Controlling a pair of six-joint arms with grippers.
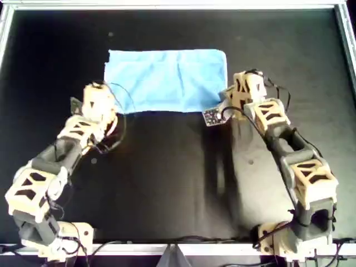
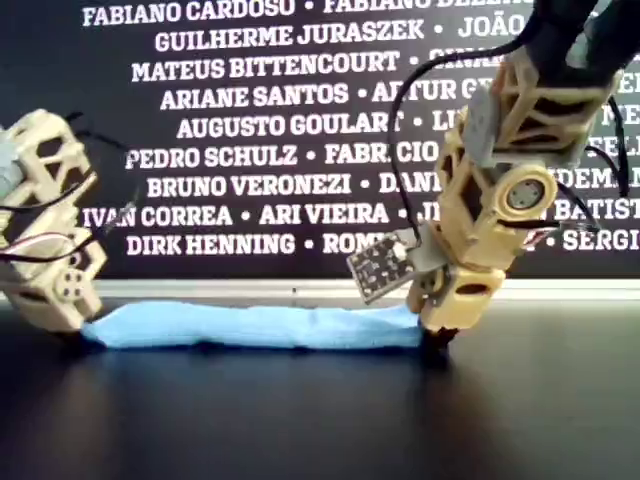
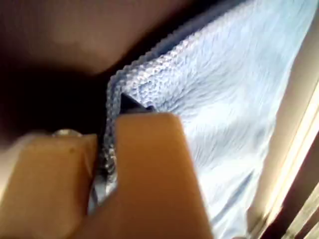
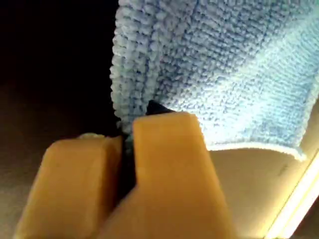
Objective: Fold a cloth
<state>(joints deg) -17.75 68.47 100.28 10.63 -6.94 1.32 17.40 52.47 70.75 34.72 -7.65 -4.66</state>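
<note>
Our two grippers, left (image 3: 107, 164) and right (image 4: 127, 164), pinch the cloth's (image 1: 167, 78) near corners; it lies wide, stretching away from us.

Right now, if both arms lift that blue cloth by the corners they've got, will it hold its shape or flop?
Probably flop: the cloth lies limp and flat on the table, doubled over with soft rounded edges. Its middle would likely sag between the left gripper and right gripper. The nubbly weave looks grippy, so slipping from the closed jaws seems unlikely.

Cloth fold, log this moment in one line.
pale blue fabric cloth: folded flat | left gripper: shut on corner | right gripper: shut on corner
</note>
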